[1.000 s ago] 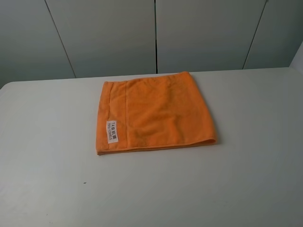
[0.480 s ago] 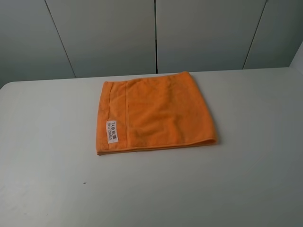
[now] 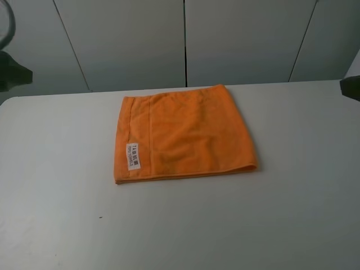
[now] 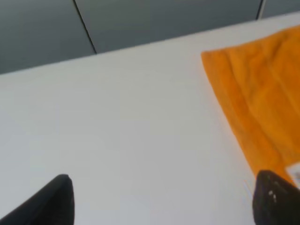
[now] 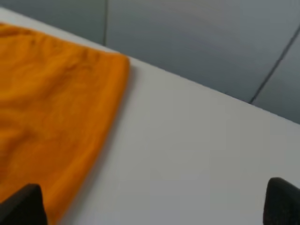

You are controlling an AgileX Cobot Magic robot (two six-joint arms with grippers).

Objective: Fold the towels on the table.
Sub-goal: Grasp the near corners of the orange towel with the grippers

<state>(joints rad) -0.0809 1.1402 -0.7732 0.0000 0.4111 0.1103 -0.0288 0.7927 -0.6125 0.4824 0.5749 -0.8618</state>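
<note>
Your towel (image 3: 183,135) is lying flat in the middle of the bench (image 3: 292,219), seemingly doubled already given the rounded fold along its near edge, with its hem band and white label (image 3: 133,156) sitting toward the left arm's side. Your left tool (image 4: 164,199) and right tool (image 5: 152,204) are both hanging wide and empty, one near each side edge, likely placing each to pinch a corner for the next fold. You are handling soft, napped orange terry on a smooth matte top, so it is probably going to drape limp once lifted.
</note>
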